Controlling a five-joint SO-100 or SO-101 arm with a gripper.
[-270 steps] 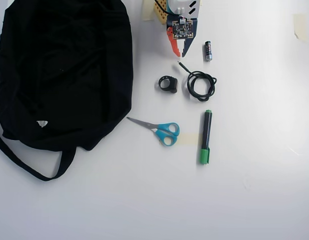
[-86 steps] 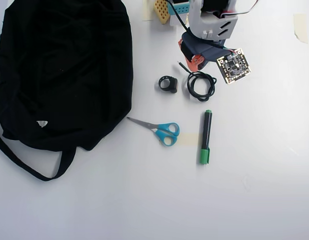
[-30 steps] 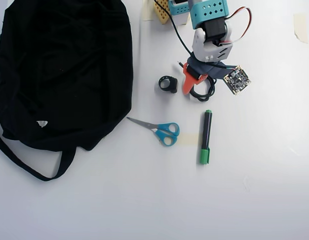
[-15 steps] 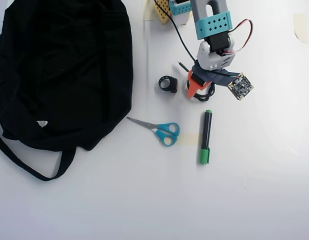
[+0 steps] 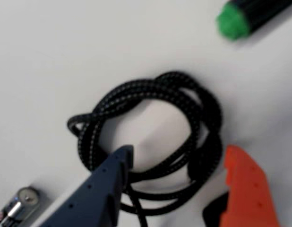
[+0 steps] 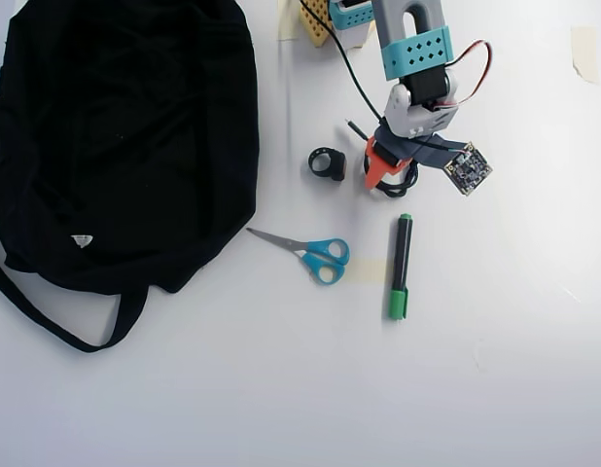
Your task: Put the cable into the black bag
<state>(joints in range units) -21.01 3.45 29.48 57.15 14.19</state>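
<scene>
While the gripper hangs spread wide over the coiled cable lying on the desk, the step in hand looks like the grasp. Next it likely needs lowering and closing on the coil's strands, then carrying them to the black bag, well away.

Bright, even light, soft shadows; wrist view blurred, overhead view sharper.

Reaching down from the top edge of the overhead view, the arm is angling its wrist toward the worktop while the pincer is hanging parted, its dark blue finger and orange finger standing well apart.
</scene>
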